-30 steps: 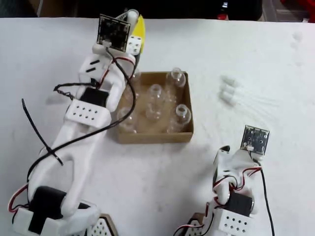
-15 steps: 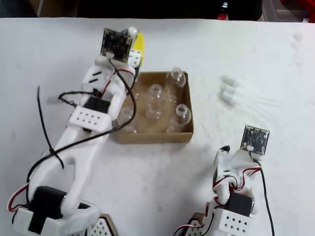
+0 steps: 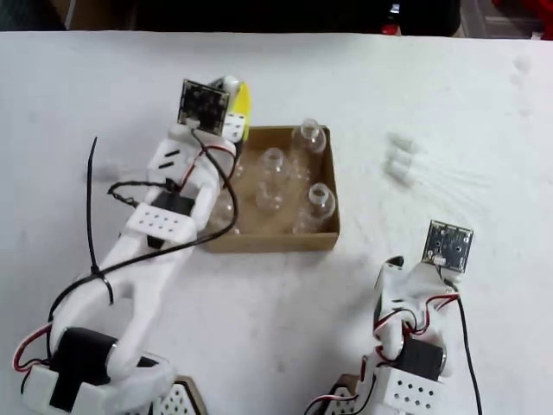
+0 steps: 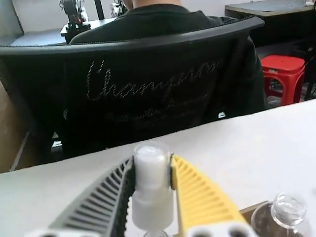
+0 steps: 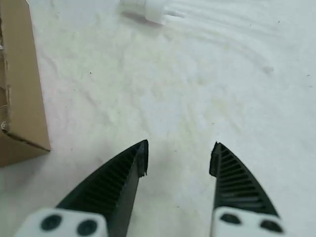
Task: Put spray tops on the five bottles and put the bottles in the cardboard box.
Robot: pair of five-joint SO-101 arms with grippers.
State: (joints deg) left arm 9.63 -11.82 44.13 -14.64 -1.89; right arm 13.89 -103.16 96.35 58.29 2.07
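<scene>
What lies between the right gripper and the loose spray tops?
Just bare table, from the right gripper to the spray tops, in the right wrist view.

Cardboard box point(image 3: 272, 239): brown, open on top.
Bottles point(image 3: 320, 201): clear, stood upright in the box, no tops on.
Spray tops point(image 3: 402, 160): white, laid near the box.
Held spray top point(image 4: 152, 180): gripped upright in the left tool point(image 4: 152, 160).

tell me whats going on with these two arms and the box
The left gripper is shut on a white plastic spray top, held at the far left corner of the brown cardboard box. In the box stand clear plastic bottles; the ones that show have open necks. More white spray tops lie on the white table to the right of the box. The right gripper is open above bare table.
</scene>
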